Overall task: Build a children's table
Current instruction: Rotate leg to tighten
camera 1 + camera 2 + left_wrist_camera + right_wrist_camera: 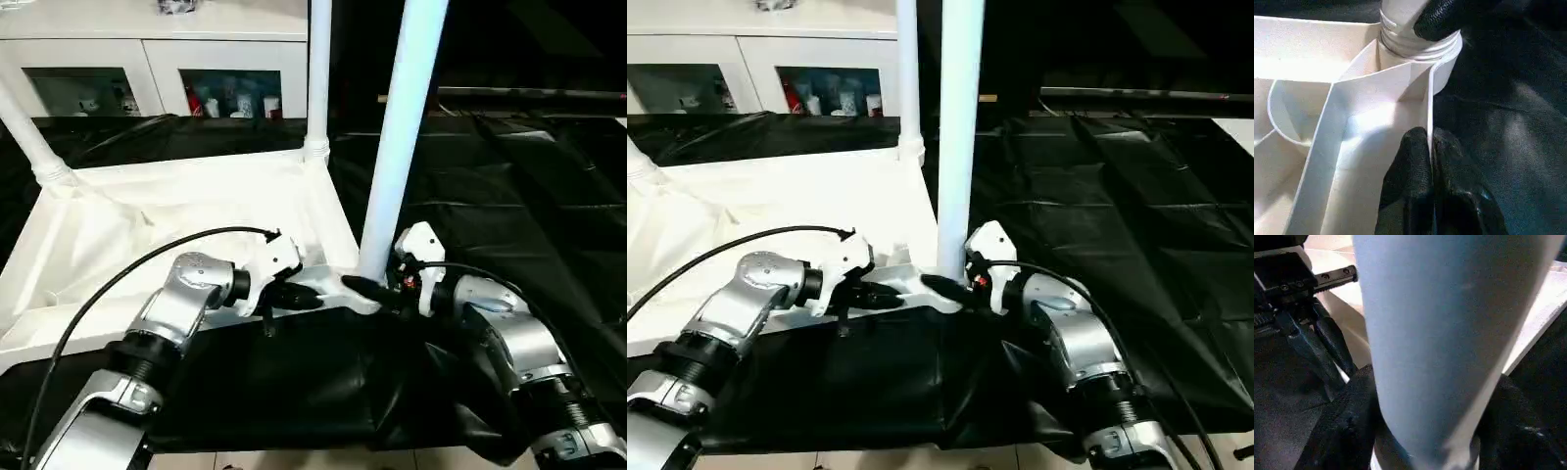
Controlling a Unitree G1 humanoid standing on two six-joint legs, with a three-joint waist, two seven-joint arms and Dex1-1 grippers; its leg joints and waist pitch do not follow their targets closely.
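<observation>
The tabletop [176, 211] lies inverted on black sheeting [509, 196]; a glass-door cabinet [147, 59] stands at 11 o'clock. The left gripper [312, 299] pinches the tabletop's rim; the right gripper [367, 288] clasps the near leg [397, 147].

A worktop [1097, 196] draped in wrinkled black sheeting carries the scene. Directly on the sheeting lies the white tabletop [176, 220], underside up, toward the robot's left. Its near edge sits close to the worktop's front. Pale floor [921, 458], possibly tiled, shows as a strip below that front edge.

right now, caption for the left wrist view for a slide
Left gripper pinching the tabletop rim beside the leg seated in its corner socket.
</observation>
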